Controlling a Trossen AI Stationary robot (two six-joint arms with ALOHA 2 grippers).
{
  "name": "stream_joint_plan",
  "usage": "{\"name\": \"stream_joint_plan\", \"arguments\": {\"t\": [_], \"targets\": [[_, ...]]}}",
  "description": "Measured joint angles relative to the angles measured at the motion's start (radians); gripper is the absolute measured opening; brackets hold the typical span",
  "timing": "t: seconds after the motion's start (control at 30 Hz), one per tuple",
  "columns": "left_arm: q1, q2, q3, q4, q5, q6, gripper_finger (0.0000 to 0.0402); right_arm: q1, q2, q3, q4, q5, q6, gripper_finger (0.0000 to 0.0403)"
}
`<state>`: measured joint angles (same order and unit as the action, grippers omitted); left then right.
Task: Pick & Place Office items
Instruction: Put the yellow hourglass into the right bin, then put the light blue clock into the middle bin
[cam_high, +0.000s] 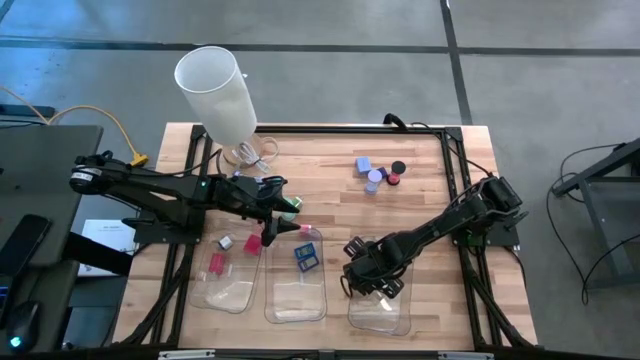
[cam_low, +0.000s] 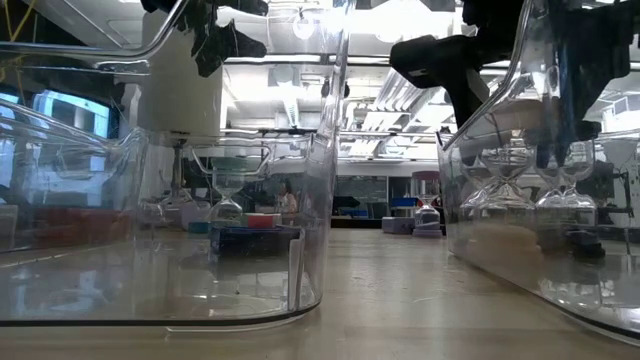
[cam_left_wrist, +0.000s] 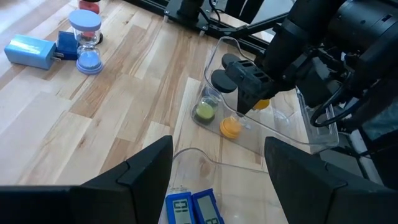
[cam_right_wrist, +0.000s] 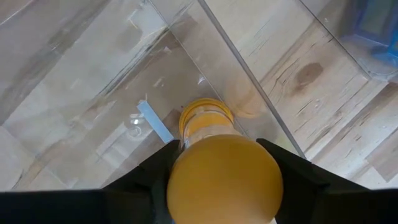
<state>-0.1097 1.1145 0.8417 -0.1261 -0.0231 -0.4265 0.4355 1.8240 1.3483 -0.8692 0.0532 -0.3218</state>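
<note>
Wooden table (cam_high: 420, 205): right tool (cam_right_wrist: 217, 180) clamps orange hourglass (cam_right_wrist: 214, 155) (axis downward into tray (cam_right_wrist: 249, 81)); left tool (cam_left_wrist: 217, 171) apart.

The left gripper (cam_left_wrist: 217, 180) is hanging with its fingers wide apart over blue blocks (cam_left_wrist: 194, 208). Farther off, the right gripper (cam_left_wrist: 244, 84) is reaching into a clear tray (cam_left_wrist: 311, 134), beside a green and an orange piece (cam_left_wrist: 231, 127) (small hourglasses, apparently).

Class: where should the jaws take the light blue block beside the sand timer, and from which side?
Probably across the long flat sides of the light blue block, from straight above: it lies flat, and a dark blue piece crowds one short end.
</note>
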Motion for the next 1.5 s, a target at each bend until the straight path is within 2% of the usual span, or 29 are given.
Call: {"name": "stream_joint_plan", "arguments": {"t": [0.2, 0.53, 0.77, 0.87, 1.13, 1.37, 1.5], "targets": [[0.000, 0.000, 0.000, 0.000, 0.000, 0.000, 0.0246, 0.000, 0.000, 0.000, 0.000, -0.001, 0.011, 0.0199], [0.000, 0.000, 0.000, 0.000, 0.000, 0.000, 0.0246, 0.001, 0.000, 0.000, -0.004, 0.000, 0.030, 0.0310], [0.000, 0.000, 0.000, -0.001, 0.000, 0.000, 0.0246, 0.015, -0.017, -0.001, 0.000, 0.161, 0.031, 0.0359], [0.000, 0.000, 0.000, -0.001, 0.000, 0.000, 0.0246, 0.027, -0.026, -0.001, -0.002, 0.203, 0.032, 0.0366], [0.000, 0.000, 0.000, -0.001, 0.000, 0.002, 0.0246, 0.058, -0.029, -0.001, -0.016, 0.220, 0.032, 0.0363], [0.000, 0.000, 0.000, -0.003, 0.069, 0.002, 0.0246, 0.107, -0.046, 0.062, -0.105, 0.397, 0.138, 0.0365], [0.000, 0.000, 0.000, -0.004, 0.112, 0.033, 0.0246, 0.153, -0.085, 0.120, -0.112, 0.441, 0.211, 0.0365]]}}
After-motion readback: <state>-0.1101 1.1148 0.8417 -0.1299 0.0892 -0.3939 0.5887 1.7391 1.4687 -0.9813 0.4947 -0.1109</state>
